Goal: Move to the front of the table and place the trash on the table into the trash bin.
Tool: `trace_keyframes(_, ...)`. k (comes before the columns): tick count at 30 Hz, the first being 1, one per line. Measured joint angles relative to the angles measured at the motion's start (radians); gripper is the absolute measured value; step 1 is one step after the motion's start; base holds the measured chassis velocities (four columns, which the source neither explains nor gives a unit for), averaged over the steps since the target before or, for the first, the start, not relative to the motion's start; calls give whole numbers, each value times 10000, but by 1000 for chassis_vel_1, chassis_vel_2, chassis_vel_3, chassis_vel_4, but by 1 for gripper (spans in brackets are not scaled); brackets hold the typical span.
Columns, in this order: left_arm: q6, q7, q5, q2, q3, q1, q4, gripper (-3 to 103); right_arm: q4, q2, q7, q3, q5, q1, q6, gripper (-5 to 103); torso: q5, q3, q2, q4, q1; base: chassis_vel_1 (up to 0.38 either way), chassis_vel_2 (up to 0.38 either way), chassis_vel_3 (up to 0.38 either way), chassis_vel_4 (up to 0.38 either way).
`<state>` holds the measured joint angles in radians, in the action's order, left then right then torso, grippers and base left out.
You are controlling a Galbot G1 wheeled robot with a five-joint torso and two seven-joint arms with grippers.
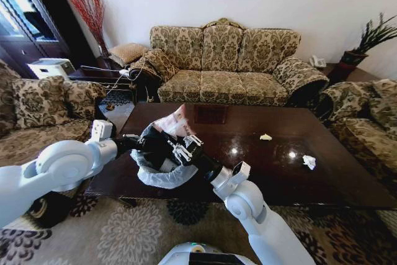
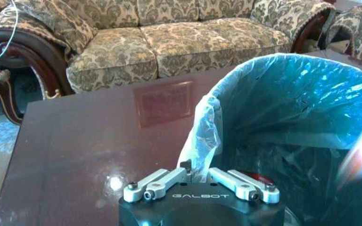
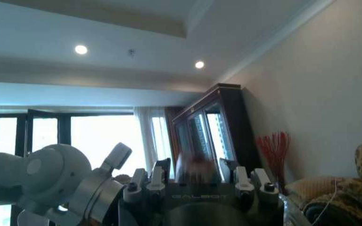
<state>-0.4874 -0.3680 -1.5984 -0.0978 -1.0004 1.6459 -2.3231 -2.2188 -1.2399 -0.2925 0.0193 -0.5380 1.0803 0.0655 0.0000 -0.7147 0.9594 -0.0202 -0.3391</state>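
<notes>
The table (image 1: pixel 260 178) is dark and glossy and spans the middle of the head view. Over its near left edge hangs the black trash bin (image 1: pixel 156 167) with a whitish liner. My left gripper (image 1: pixel 141 143) is shut on the bin's rim, and its fingers (image 2: pixel 162 181) pinch the liner edge (image 2: pixel 200 136). My right gripper (image 1: pixel 181 139) is tilted over the bin's mouth, letting go of a pale bottle with a red label (image 1: pixel 175 122). That bottle is a blur between the right gripper's (image 3: pixel 197 172) fingers. A yellowish scrap (image 1: pixel 265 136) and a crumpled white wrapper (image 1: pixel 309 162) lie on the table to the right.
A patterned sofa (image 1: pixel 229 60) stands behind the table, with armchairs at the left (image 1: pixel 37 103) and right (image 1: pixel 366 116). A potted plant (image 1: pixel 366 44) stands on a side table at the back right. Patterned carpet (image 1: pixel 124 231) lies in front of the table.
</notes>
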Motion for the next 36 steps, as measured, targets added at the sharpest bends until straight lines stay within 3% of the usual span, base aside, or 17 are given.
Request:
trace_keyframes(3,0,0,2,-19,0,-3,-8,0,-67,25,6,-12,-73,44,-117,63,1,0,0,0,0,0,0,0,0)
trace_keyframes(4,0,0,2,-19,0,-3,-8,0,-67,25,6,-12,-73,44,-117,63,1,0,0,0,0,0,0,0,0)
trace_keyframes(9,-3,-9,3,-40,-24,-24,16,0,-178,-96,408,-358,-250,340,-639,85,-1,0,0,-1,0,0,0,0,0)
trace_keyframes(11,-13,-15,5,-52,-32,-29,37,0,-183,-135,693,-456,-364,500,-850,85,1,0,0,-1,0,0,0,0,0)
trace_keyframes(12,-36,-34,17,-92,-51,-46,105,0,-168,-154,1434,-704,-496,828,-1143,95,1,0,0,0,0,0,0,0,0)
trace_keyframes(13,-42,-52,30,-117,-68,-59,155,0,-85,-156,2044,-1021,-541,1111,-1133,95,0,0,0,-1,0,0,0,0,0)
trace_keyframes(14,-47,-89,41,-147,-81,-94,241,0,72,-158,2848,-1528,-601,1451,-776,99,0,0,0,0,1,0,0,0,0)
trace_keyframes(16,-47,-109,46,-157,-85,-112,284,0,193,-158,3267,-1820,-639,1584,-529,100,0,1,1,1,1,0,0,0,0)
trace_keyframes(17,-5,-167,73,-185,-79,-138,351,0,669,-93,4472,-2524,-705,1759,160,100,1,0,1,2,1,0,0,0,0)
trace_keyframes(19,71,-201,149,-243,-40,-141,382,0,1292,65,5099,-2951,-711,1758,291,100,4,0,0,2,0,0,0,0,0)
trace_keyframes(26,176,-210,383,-568,-24,-36,268,0,3283,228,5184,-3663,-589,1201,-196,100,-1,-2,0,-1,-1,-25,-20,25,35)
trace_keyframes(36,177,-219,395,-914,-111,47,-30,0,5074,98,4880,-3684,-649,344,-428,100,0,-1,0,0,-1,-169,-182,183,179)
